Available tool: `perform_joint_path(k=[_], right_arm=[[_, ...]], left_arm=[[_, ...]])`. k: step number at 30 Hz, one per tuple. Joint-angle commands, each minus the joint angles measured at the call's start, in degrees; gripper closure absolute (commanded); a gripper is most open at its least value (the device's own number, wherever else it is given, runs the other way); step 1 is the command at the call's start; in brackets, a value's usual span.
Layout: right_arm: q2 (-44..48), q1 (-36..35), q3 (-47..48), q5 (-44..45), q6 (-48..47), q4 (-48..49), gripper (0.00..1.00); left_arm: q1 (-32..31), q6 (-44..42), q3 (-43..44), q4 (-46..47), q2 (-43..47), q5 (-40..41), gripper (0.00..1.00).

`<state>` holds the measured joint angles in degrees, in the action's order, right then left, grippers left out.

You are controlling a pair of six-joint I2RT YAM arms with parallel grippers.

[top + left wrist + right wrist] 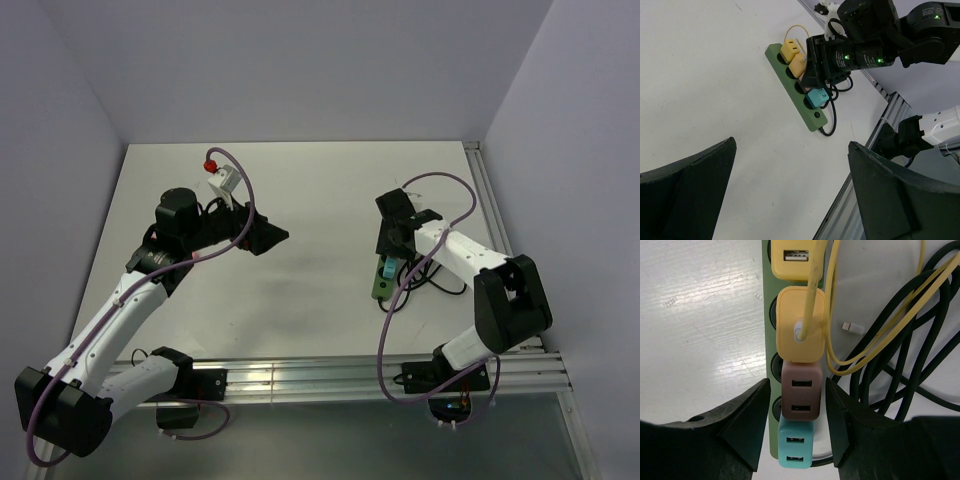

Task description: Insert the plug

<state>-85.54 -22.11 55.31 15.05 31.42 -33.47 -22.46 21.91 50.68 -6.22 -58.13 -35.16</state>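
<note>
The right gripper (796, 390) is down over the green power strip (812, 121), which lies on the right side of the white table (330, 190). Its two black fingers (752, 410) straddle the brown plug (801, 397). The jaws stand partly open, only a little wider than the plug. On one side a strip of green shows between finger and plug. On the other the finger comes so near that I cannot say whether it touches, so the plug looks bracketed rather than pinched. The brown plug sits on the strip with its two ports facing up, packed between a yellow plug (801, 330) above it and a teal plug (796, 450) below. Whether it is pushed fully home I cannot tell. A second yellow charger (796, 257) occupies the far end of the strip, and a yellow cable (880, 335) loops off to the side over a tangle of black cables (920, 340). Across the table, well apart from all this, the left gripper (265, 236) hangs above bare tabletop, its jaws spread wide and holding nothing.
</note>
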Motion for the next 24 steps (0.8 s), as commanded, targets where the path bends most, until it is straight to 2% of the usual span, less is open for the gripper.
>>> perform_joint_path(k=[1,8,13,19,24], right_arm=[[0.0,0.1,2.3,0.1,-0.3,1.2,0.45],[1.5,-0.1,2.7,0.3,-1.2,1.7,0.45],[1.5,-0.2,1.7,-4.1,-2.8,4.6,0.45],[0.2,-2.1,3.6,-0.4,-1.7,3.1,0.45],[1.3,-2.0,3.0,1.9,-2.0,1.9,0.41]], left_arm=[[0.0,-0.6,-0.1,3.0,-0.1,-1.2,0.00],[0.0,-0.6,-0.1,3.1,-0.1,-1.1,0.01],[0.0,-0.6,-0.1,3.1,-0.1,-1.1,0.01],[0.0,-0.8,-0.2,2.9,-0.1,-0.8,0.01],[0.0,-0.7,-0.1,2.8,-0.1,-1.0,0.01]])
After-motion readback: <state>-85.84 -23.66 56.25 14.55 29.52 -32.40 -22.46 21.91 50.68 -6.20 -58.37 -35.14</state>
